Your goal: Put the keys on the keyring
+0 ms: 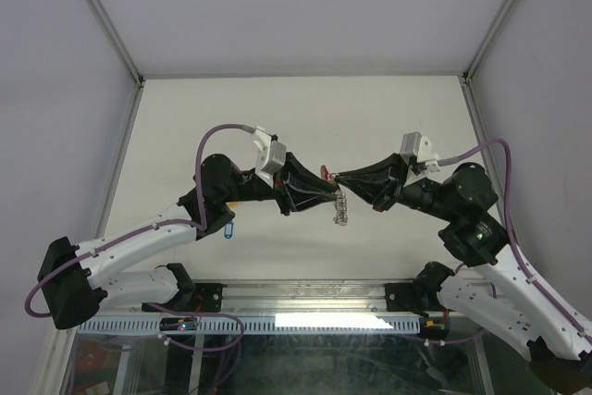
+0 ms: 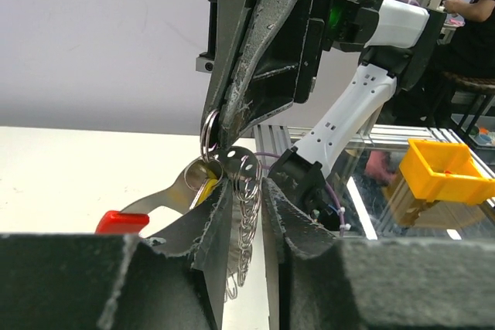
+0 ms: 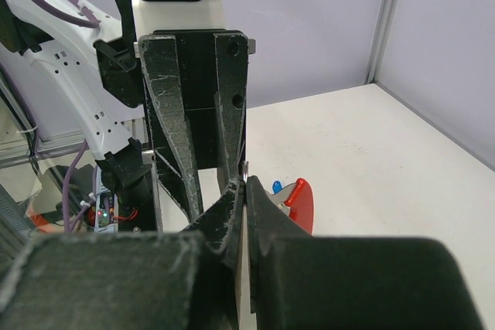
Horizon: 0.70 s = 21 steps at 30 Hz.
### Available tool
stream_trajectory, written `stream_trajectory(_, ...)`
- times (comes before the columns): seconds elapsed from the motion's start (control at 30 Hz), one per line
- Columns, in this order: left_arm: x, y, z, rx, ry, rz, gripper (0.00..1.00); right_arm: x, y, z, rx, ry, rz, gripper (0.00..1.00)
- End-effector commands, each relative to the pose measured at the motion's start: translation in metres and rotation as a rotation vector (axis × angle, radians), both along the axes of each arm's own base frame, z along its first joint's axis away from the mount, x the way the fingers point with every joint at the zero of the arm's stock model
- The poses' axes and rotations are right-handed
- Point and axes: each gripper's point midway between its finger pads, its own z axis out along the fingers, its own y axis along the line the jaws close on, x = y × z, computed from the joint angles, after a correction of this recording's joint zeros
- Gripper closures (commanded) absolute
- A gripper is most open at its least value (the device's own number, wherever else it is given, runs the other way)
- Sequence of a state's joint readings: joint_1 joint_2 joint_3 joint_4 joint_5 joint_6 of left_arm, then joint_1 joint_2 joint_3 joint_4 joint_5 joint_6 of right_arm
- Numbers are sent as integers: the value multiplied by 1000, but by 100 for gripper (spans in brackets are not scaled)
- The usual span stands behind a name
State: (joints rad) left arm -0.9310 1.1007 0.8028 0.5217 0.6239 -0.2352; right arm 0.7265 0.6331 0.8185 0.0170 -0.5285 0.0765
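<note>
Our left gripper (image 2: 244,191) is closing on the keyring (image 2: 246,222), whose chain dangles between its fingers above the middle of the table (image 1: 305,108). The right gripper (image 2: 224,120), pinched tight, holds a red-tagged key (image 2: 205,189) against it. We judge the threading unfinished. A blue-tagged key (image 1: 229,228) lies toward the near edge, left.

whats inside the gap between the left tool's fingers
A silvery beaded chain hangs down through the left tool, with a scrap of yellow tag beside it. Its fingers hide most of the tag.
</note>
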Motion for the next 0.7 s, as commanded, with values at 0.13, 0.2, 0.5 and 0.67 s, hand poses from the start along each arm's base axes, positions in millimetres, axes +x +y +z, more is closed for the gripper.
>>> stream_trajectory(0.13, 2, -3, 22, -44, -29, 14, 87, 0, -5, 21, 58, -54, -28, 100)
stream_trajectory(0.2, 2, -3, 22, -45, -28, 15, 90, 1, -6, 21, 58, -54, -32, 100)
stream_trajectory(0.5, 1, -1, 25, -58, -17, 20, 100, 6, -8, 14, 28, -56, -64, 100)
stream_trajectory(0.67, 3, -2, 23, -47, 1, 28, 100, 11, -13, 11, 14, -57, -106, 100)
